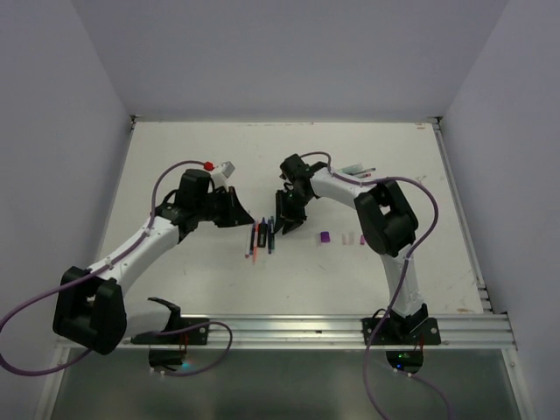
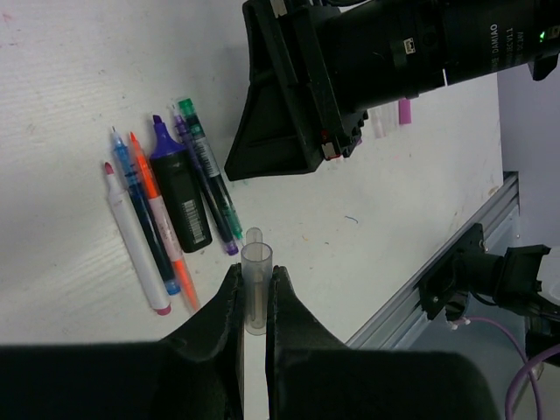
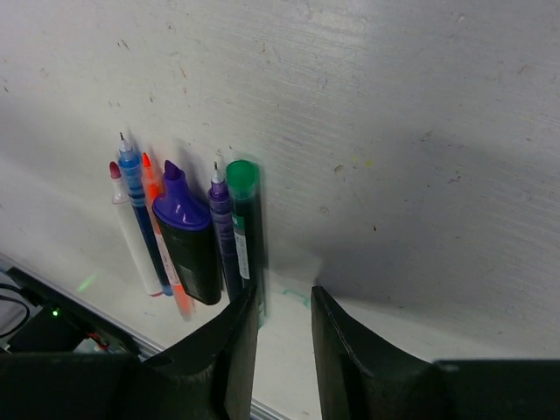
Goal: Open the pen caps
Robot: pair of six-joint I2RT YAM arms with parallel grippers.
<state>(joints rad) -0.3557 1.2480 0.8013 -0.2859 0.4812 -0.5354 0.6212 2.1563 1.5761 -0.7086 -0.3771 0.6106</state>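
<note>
My left gripper [image 2: 254,273] is shut on a translucent greyish pen cap [image 2: 255,297], held above the table at the back left end of the pens. The pens [image 1: 262,236] lie side by side in a row: white-pink, blue, orange, a fat purple highlighter [image 2: 179,188], a purple pen and a green pen [image 2: 210,171], all with bare tips. My right gripper [image 3: 284,315] is open and empty, low over the table, its left finger right beside the green pen [image 3: 245,219]. Loose caps lie to the right: a purple one [image 1: 325,237] and pale ones [image 1: 348,238].
More pen-like items [image 1: 354,168] lie at the back right of the table. A metal rail [image 1: 350,328] runs along the near edge. The two grippers [image 1: 243,217] [image 1: 287,226] are close together on either side of the pen row.
</note>
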